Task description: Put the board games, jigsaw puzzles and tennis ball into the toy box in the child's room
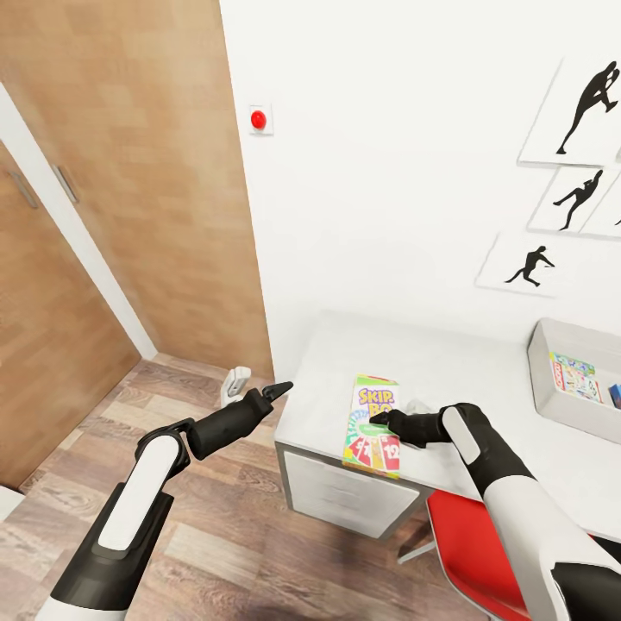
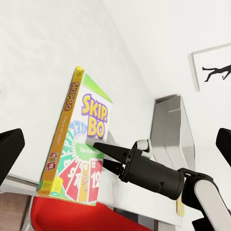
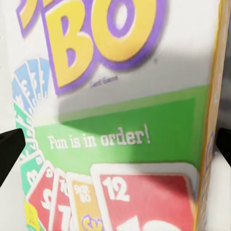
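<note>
On the near corner of the tabletop (image 1: 448, 362), above the white drawers (image 1: 345, 496), the SKIP-BO box (image 1: 373, 425) lies flat with its lettered face up and its lower edge reaching the tabletop's front edge. The right pincer (image 1: 380, 419) hovers low over the middle of that box; the left wrist view shows its two dark fingers (image 2: 111, 150) parted a little, pointing at the box face with nothing between them, and I cannot tell whether the tips touch the lid. From the right wrist view the box face looms very close, the green band and red cards square ahead between the finger edges. The left pincer (image 1: 278, 390) hangs apart from the tabletop, out over the wooden floor (image 1: 216, 552) near the corner, its fingers spread wide and empty to judge by the left wrist view. Farther along the tabletop, by the wall with the black silhouette pictures (image 1: 569, 172), stands the toy box (image 1: 542, 371); a white, busily printed game box (image 1: 575, 376) already lies inside it, with a blue edge just beside that at the frame's border. So I judge part of the tidying done: at least one board game is in, the SKIP-BO box is out and about to be grasped, and the puzzles and tennis ball cannot be accounted for from these views. A red chair (image 1: 474, 552) sits under the tabletop below the right arm.
</note>
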